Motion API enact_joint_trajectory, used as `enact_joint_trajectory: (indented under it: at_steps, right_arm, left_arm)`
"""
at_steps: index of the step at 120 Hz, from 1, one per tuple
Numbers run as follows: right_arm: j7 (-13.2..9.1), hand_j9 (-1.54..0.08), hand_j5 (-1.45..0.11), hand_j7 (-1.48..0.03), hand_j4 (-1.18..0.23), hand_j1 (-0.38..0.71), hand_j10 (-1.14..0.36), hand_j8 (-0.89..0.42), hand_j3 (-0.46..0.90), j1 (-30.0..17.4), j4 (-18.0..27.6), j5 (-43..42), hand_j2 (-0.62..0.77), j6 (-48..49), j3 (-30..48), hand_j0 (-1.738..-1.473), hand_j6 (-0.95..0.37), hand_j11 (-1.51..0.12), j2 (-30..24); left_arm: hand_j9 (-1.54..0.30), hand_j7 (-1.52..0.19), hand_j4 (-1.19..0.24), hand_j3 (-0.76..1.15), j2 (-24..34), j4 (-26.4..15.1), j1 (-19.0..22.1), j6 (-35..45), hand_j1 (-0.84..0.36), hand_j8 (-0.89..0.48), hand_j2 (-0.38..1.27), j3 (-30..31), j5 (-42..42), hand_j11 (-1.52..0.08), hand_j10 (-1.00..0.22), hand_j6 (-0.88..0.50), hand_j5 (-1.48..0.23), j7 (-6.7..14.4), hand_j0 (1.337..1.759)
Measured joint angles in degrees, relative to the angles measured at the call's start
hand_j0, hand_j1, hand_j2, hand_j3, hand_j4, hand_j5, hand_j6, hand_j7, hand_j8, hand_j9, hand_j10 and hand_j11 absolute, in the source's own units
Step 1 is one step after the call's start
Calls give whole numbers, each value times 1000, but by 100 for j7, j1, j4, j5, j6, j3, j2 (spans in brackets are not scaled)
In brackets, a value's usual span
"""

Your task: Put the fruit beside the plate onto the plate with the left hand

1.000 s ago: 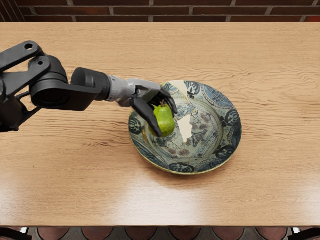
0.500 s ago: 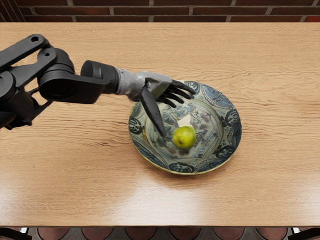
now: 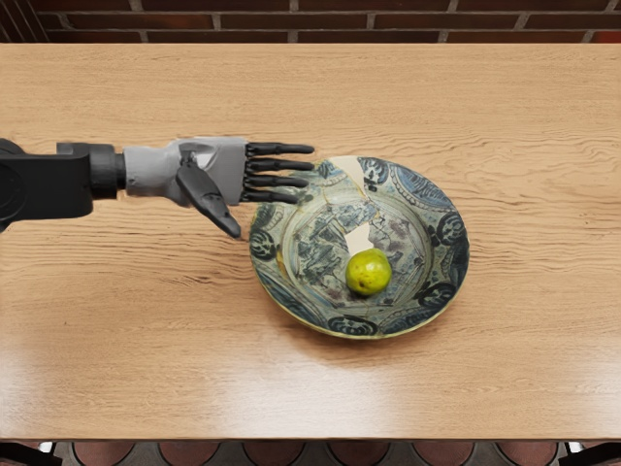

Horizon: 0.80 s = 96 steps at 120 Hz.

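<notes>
A yellow-green pear-like fruit (image 3: 369, 272) lies inside the patterned blue-and-cream plate (image 3: 441, 233), a little right of its middle. My left hand (image 3: 254, 180) hovers flat at the plate's left rim, fingers stretched out straight toward the right and thumb pointing down. It is open and holds nothing. The fruit sits apart from the hand, lower and to the right. The left arm (image 3: 58, 180) comes in from the left edge. No right arm shows.
The plate rests on a wooden table (image 3: 146, 330). A brick wall (image 3: 310, 19) runs along the far edge. The table's front edge is at the bottom of the view.
The hand let go of the fruit, which dropped and rolled slightly right inside the plate. The hand then opened flat and drew back left to the plate's rim.
</notes>
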Motion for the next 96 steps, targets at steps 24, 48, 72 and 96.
enact_joint_trajectory:
  at_steps: [24, 48, 72, 96]
  right_arm:
    - [0, -20, -20, -20, -15, -331, -15, -15, 0, 0, 0, 0, -3, 0, 2, -1658, -15, -20, 0]
    - [0, -20, -20, -20, -15, -331, -15, -15, 0, 0, 0, 0, -3, 0, 4, -1658, -15, -20, 0]
    - [0, -20, -20, -20, -15, -331, -15, -15, 0, 0, 0, 0, -3, 0, 7, -1658, -15, -20, 0]
    - [0, -20, -20, -20, -15, -331, -15, -15, 0, 0, 0, 0, -3, 0, 7, -1658, -15, -20, 0]
  left_arm:
    - [-9, -9, -6, 0, 945, 150, 60, -7, 342, -5, 4, -32, -218, -9, -6, -5, -9, 0, 1658]
    - [-5, -5, -3, 0, 1446, 655, 80, -8, 345, -2, 2, -33, -448, -5, -3, -3, -5, 0, 1658]
    - [-4, -4, -2, 0, 1755, 1022, 231, -9, 346, -1, 1, -28, -501, -4, -2, -1, -4, 0, 1658]
    - [-3, -3, -1, 0, 1925, 1333, 266, -10, 346, 0, 0, -27, -503, -3, -1, 0, -3, 0, 1658]
